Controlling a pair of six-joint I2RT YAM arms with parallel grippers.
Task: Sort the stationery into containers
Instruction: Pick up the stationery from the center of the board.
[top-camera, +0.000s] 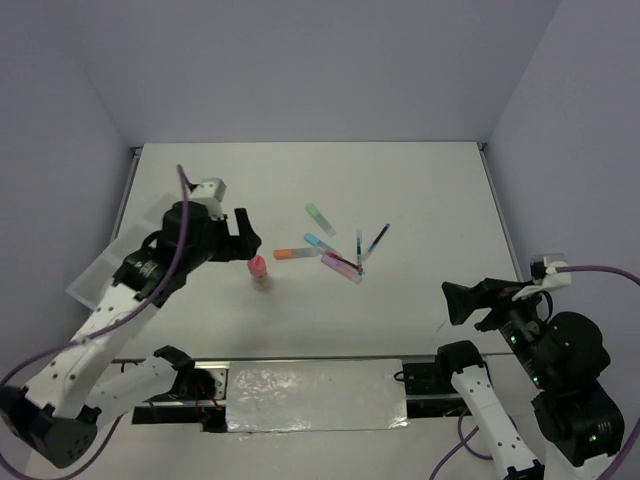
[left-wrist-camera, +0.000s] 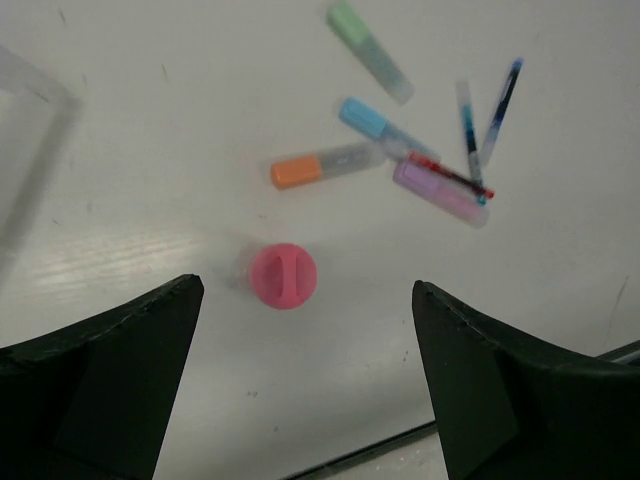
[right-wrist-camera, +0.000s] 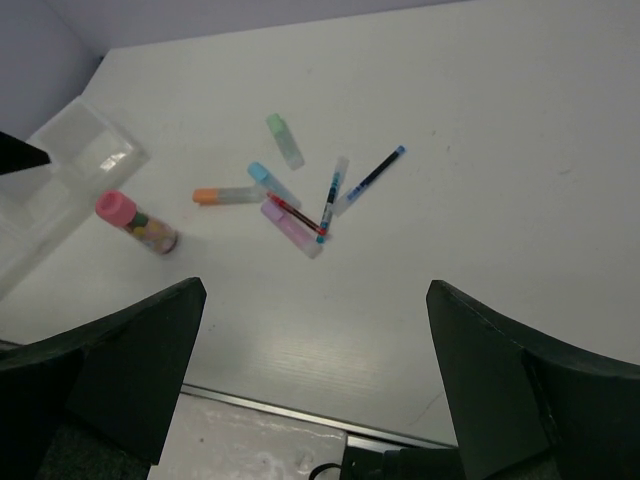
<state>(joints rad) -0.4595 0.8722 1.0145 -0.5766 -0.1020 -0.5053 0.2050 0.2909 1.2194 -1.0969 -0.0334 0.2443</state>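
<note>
A stubby tan stick with a pink cap (top-camera: 259, 271) stands upright near the table's middle. My left gripper (top-camera: 246, 238) is open and empty, hovering just left of and above it; its wrist view shows the cap (left-wrist-camera: 284, 274) from above, a little ahead of the open gripper (left-wrist-camera: 308, 300). To the right lie the green (top-camera: 320, 218), blue (top-camera: 320, 243), orange (top-camera: 293, 253) and pink (top-camera: 341, 267) markers, a red pen (left-wrist-camera: 450, 175) across the pink marker, and two dark blue pens (top-camera: 376, 238). The clear tray (top-camera: 105, 265) lies at the left, partly under the left arm. My right gripper (top-camera: 458, 300) is open and empty at the near right.
The table's near edge with a metal rail (top-camera: 310, 362) runs below both grippers. Purple-grey walls (top-camera: 300, 60) close in the back and sides. The right wrist view shows the tray (right-wrist-camera: 80, 150), the stick (right-wrist-camera: 138, 222) and the marker cluster (right-wrist-camera: 292, 227) far ahead.
</note>
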